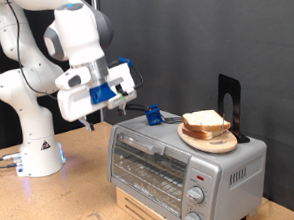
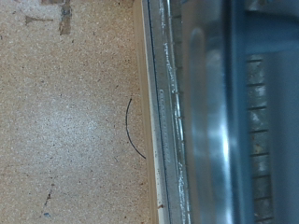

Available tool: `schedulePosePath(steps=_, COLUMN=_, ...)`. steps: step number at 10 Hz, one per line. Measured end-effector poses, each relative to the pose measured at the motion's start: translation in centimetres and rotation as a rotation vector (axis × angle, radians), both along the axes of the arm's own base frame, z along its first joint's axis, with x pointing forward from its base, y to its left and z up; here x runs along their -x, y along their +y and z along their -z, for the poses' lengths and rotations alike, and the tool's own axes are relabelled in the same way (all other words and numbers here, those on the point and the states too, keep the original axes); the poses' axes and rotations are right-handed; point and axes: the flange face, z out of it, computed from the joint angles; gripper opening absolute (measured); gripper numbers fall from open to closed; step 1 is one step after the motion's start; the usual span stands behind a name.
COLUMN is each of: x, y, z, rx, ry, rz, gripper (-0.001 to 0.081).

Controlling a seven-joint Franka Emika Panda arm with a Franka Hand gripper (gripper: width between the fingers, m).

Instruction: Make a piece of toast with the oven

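on top of the oven (image 1: pixel 180 158), toward the exterior view's right, sits a round wooden plate (image 1: pixel 209 139) w/ the piece of toast (image 1: pixel 205 121) on it. looks like more than one slice stacked there, pale crumb w/ tan crust, edges not squared up. behind the plate stands a dark upright holder (image 1: pixel 229 97); a small blue object (image 1: pixel 152 116) rests on the oven top just beside the plate, on the exterior view's left of it.

oven door looks closed, wire rack visible thru the glass, two knobs (image 1: pixel 195 186) at the front right corner. nothing seen on the rack.

gripper (image 1: pixel 88 121) hangs above the wooden table (image 1: pixel 81 184), off the oven's left end in the exterior view, well apart from the bread and empty as far as shows. fingers point down, set well apart, so the claw is spread wide open. wrist view shows no fingers at all, only speckled tabletop (image 2: pixel 65 121) and the oven's metal edge (image 2: pixel 163 112) beside it.

handling, my guess: the slice is v. light, soft, squashes easily, crumbly at the crust. prob best pinched across its thin faces near an edge or corner that overhangs the stack, light squeeze only. a hard pinch would dent or tear it; it may also flop when held by one edge.

work as it stands: bread not yet picked up, oven not yet opened.
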Motion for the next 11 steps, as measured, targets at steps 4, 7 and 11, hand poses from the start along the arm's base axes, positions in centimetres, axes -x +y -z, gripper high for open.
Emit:
schedulePosePath(steps=4, x=-0.7, y=0.4, z=2.5, rx=0.020, ry=-0.011, rz=0.008, gripper=0.0809)
schedulePosePath(steps=7, x=-0.9, y=0.3, z=3.2, rx=0.025, ry=-0.009, rz=0.005, gripper=0.0809)
schedulePosePath(steps=11, x=0.3, y=-1.1, z=3.8, rx=0.017, ry=0.049, rz=-0.072, gripper=0.0809)
